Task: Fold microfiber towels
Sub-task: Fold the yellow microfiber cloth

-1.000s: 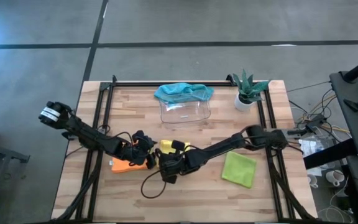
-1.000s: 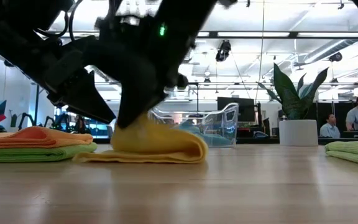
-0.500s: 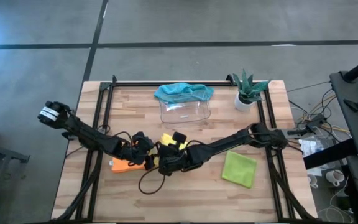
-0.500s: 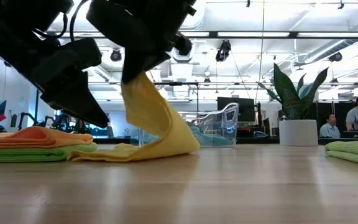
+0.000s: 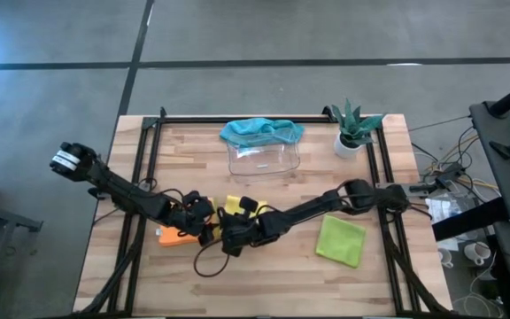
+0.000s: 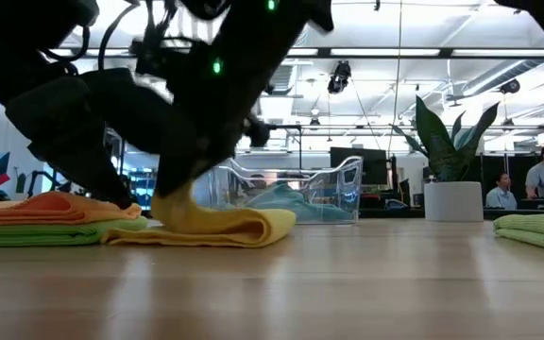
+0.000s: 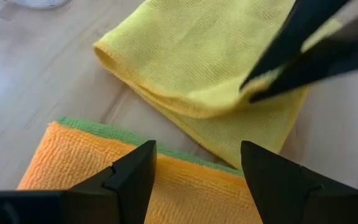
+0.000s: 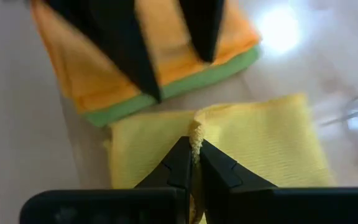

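The yellow towel (image 6: 217, 225) lies doubled over on the table, just in front of the clear tray, and the right gripper (image 8: 193, 163) has its fingers pinched tight on a little ridge of the top layer. You can see the yellow cloth puckered up right between the tips. In the left wrist view the same dark fingers bite the folded edge of that towel (image 7: 191, 68).

Right beside it, touching or nearly so, sits a neat stack: the orange towel (image 6: 50, 206) on top of a lime green towel (image 6: 55, 231). Those two look finished. The left gripper (image 7: 194, 171) hovers over that stack with its fingers spread wide, holding nothing, pointing toward the yellow one.

Further out on the right side of the table, well apart from the action, the second green towel (image 5: 341, 240) lies flat and squared, folded too by the look of it. At the back, the teal towel (image 5: 261, 130) is draped loose over the rim of the tray (image 5: 264, 161), plainly not folded yet. A potted plant (image 5: 353, 128) stands in the far right corner.

So I'd call it three done, the yellow one mid-fold and perhaps needing one more crease, and the teal one left to fetch.
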